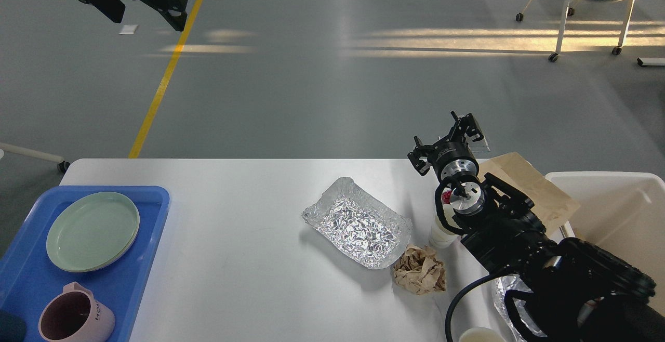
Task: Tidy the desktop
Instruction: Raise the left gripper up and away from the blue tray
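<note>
- The pink mug (pixel 72 318), standing in the near part of the blue tray (pixel 150 212) at the tabletop's near left corner, carries dark capital letters running down its side; "HO" can be read, and a third letter after it that looks like "M" but is too small to be sure of.
- No other text, label, brand, number or sign can be read anywhere else in the head view.
</note>
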Controlling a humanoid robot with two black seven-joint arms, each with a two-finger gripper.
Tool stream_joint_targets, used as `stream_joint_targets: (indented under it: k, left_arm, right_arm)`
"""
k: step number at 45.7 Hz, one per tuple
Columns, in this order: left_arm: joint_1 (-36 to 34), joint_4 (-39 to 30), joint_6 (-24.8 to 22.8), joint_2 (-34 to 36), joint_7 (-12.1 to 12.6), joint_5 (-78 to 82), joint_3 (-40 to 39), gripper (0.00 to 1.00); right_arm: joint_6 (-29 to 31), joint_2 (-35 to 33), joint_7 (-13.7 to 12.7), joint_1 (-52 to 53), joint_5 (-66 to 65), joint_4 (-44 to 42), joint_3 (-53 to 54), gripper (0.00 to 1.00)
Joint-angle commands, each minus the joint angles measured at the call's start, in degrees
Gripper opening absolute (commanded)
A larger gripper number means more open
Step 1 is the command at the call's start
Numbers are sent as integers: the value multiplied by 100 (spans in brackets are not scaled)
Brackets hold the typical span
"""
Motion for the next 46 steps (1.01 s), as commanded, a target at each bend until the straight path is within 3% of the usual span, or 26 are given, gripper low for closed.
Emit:
stream_joint_targets:
  k: [1, 6, 11, 19, 30, 37, 46]
  left_arm:
    - [710, 274, 540, 152, 2, -95, -10, 71]
    - [1562, 695, 2042, 529, 2, -534, -53, 71]
    - [2310, 1030, 3230, 855, -7, -904, -316, 71]
    - [3505, 1610, 4488, 1216, 10, -922, -1054, 71]
    - [4666, 2620, 5060, 1260, 28, -948, -1890, 71]
    - [5492, 3429, 5429, 1216, 45, -1185, -2856, 71]
    - [6345, 4738, 5509, 1120, 89, -1185, -3972, 71]
  right_arm:
    - [0, 0, 0, 0, 0, -9, 0, 100]
    - [0, 0, 0, 0, 0, 0, 0, 100]
    - [0, 0, 0, 0, 0, 0, 0, 100]
    - [0, 0, 0, 0, 0, 0, 0, 100]
    - [0, 0, 0, 0, 0, 0, 0, 100]
    - [0, 0, 0, 0, 0, 0, 0, 100]
    - [0, 0, 0, 0, 0, 0, 0, 100]
